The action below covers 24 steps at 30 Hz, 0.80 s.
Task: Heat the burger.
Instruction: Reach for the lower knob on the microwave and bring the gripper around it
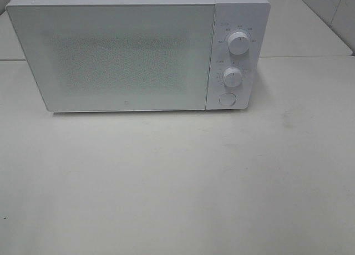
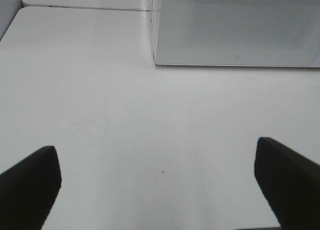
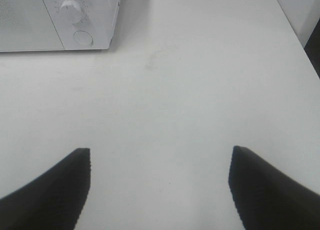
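Appliance: a white box-shaped microwave oven (image 1: 133, 50) stands at the back of the pale matte table (image 1: 177, 188). Its wide, frosted, finely dotted door (image 1: 111, 55) is shut flush with the control panel.
Controls: to the right of the door sit a white upper knob (image 1: 238, 43), a white lower knob (image 1: 233, 76) and, under them, a round button (image 1: 227, 98). The print around the dials is too small to read, so the setting cannot be told.
Burger: not visible in any view. The table in front of the oven shows no food and no plate, and the door is too clouded to see through, so whether the burger sits inside cannot be told.
Left gripper: the black left gripper (image 2: 156, 155) hovers over the table in front of the door's left end, jaws spread wide with nothing between them.
Right gripper: the black right gripper (image 3: 160, 152) hovers over the table on the control-panel side, jaws likewise parted and empty.
Progress: ambiguous. With the door closed and both grippers empty and outside the high camera's view, this reads as either the very start or the stage with the burger already loaded.
Left to do: if the burger is inside, probably only turning a knob to start the heat. If it is not, everything is left — fetch, open, load, close, set.
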### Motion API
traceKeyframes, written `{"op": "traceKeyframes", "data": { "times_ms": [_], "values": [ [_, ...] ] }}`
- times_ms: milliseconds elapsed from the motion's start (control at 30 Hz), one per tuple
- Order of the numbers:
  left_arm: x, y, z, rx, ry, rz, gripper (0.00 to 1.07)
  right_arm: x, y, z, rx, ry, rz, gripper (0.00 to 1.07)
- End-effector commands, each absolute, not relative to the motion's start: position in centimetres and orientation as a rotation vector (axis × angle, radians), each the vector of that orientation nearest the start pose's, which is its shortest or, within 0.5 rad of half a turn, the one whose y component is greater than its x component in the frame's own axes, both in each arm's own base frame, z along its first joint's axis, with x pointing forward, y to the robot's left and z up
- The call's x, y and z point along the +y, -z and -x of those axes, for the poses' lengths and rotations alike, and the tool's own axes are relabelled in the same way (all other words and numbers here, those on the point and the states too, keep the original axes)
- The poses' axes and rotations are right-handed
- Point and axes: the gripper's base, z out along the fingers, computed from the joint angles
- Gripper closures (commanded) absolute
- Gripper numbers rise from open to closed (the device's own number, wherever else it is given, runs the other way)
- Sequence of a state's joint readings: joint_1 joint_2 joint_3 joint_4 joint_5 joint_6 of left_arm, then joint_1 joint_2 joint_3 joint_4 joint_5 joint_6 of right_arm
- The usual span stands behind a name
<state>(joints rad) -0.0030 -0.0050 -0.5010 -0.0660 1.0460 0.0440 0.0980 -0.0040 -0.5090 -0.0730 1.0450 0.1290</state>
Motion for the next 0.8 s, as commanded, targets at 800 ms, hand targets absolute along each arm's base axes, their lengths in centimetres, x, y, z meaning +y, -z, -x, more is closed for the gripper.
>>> {"op": "traceKeyframes", "data": {
  "times_ms": [800],
  "values": [
    [-0.57, -27.84, 0.83, 1.991, 0.054, -0.048, 0.09, -0.66, -28.19, 0.77, 1.991, -0.050, -0.028, 0.32]
  ]
}}
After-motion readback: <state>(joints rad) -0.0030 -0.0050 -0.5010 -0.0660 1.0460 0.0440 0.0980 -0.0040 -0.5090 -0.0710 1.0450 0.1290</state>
